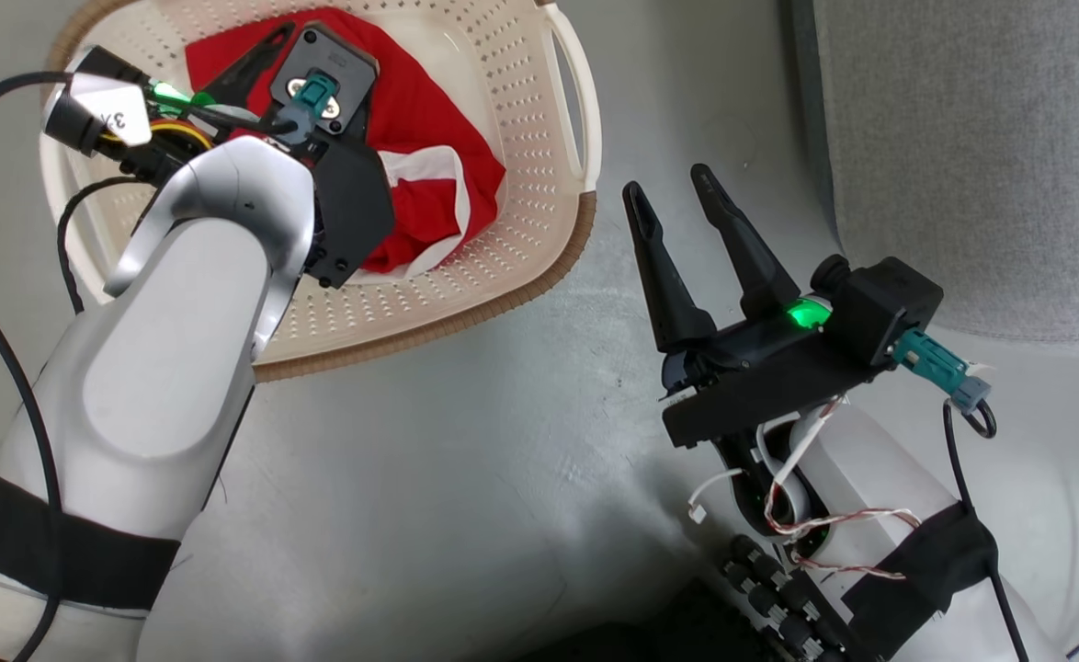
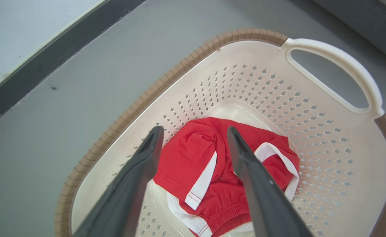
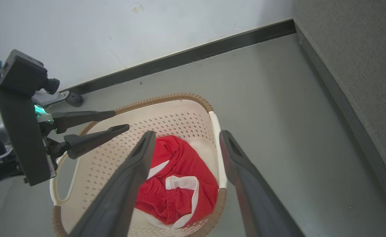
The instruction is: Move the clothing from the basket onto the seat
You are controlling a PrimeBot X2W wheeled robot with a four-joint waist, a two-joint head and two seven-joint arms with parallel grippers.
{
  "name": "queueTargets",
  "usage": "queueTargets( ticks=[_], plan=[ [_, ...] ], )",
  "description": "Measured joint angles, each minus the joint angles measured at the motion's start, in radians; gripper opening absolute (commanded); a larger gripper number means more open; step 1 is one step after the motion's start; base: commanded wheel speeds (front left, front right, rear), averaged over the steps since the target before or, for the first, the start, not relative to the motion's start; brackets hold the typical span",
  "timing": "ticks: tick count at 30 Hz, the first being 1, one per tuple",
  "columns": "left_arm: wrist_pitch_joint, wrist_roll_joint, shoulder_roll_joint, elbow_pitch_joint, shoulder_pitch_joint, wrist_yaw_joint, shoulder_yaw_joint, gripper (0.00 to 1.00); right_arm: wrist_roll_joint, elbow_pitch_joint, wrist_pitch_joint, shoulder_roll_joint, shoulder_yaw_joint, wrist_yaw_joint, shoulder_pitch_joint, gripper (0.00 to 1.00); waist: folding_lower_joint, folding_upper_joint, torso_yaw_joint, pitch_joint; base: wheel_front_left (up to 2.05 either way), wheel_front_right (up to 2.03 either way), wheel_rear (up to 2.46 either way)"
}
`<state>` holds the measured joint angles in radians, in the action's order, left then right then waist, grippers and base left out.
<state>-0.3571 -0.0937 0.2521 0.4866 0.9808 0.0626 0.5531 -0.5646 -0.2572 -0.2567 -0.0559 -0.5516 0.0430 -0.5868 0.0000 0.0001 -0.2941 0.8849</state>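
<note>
The cream basket with a brown rim stands on the grey floor at the upper left of the head view. The red clothing with white stripes lies crumpled on its bottom. My left arm reaches over the basket. In the left wrist view my left gripper is open, pointing down over the clothing without touching it. My right gripper is open and holds nothing, on the floor side just right of the basket. The grey seat is at the upper right.
A white wall with a dark baseboard runs behind the basket. The sofa's grey side rises to the right of the bare floor. Loose cables hang from both wrists.
</note>
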Motion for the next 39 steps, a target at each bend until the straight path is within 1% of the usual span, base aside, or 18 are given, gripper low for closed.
queueTargets(
  ticks=[3,5,9,25,33,39],
  plan=[
    [-0.023,0.002,0.004,0.012,0.013,0.001,0.004,1.00,0.000,0.002,0.000,0.000,-0.001,0.002,-0.010,1.00,0.0000,0.0000,-0.008,0.022,0.00,0.00,0.00],
    [-0.039,0.010,0.013,0.019,0.027,0.008,0.004,1.00,-0.001,0.006,0.000,0.000,-0.002,0.002,-0.021,1.00,0.0000,0.0000,-0.013,0.037,0.00,0.00,0.00],
    [-0.068,0.023,0.030,0.035,0.060,0.009,0.002,1.00,-0.001,0.012,0.000,0.000,-0.008,0.002,-0.041,1.00,0.0000,0.0000,-0.021,0.069,0.00,0.00,0.00],
    [-0.153,0.055,0.035,0.092,0.151,0.009,0.010,1.00,-0.034,0.017,0.000,0.000,-0.061,0.002,-0.081,1.00,0.0001,0.0000,-0.057,0.156,0.00,0.00,0.00],
    [-0.174,0.064,0.050,0.111,0.169,0.009,0.013,1.00,-0.062,0.025,0.000,0.001,-0.092,0.011,-0.083,1.00,0.0000,0.0000,-0.078,0.182,0.00,0.00,0.00],
    [-0.178,0.065,0.047,0.131,0.172,0.008,0.014,1.00,-0.070,0.022,0.000,0.001,-0.095,0.017,-0.081,1.00,0.0001,-0.0002,-0.090,0.192,0.00,0.00,0.00]
  ],
)
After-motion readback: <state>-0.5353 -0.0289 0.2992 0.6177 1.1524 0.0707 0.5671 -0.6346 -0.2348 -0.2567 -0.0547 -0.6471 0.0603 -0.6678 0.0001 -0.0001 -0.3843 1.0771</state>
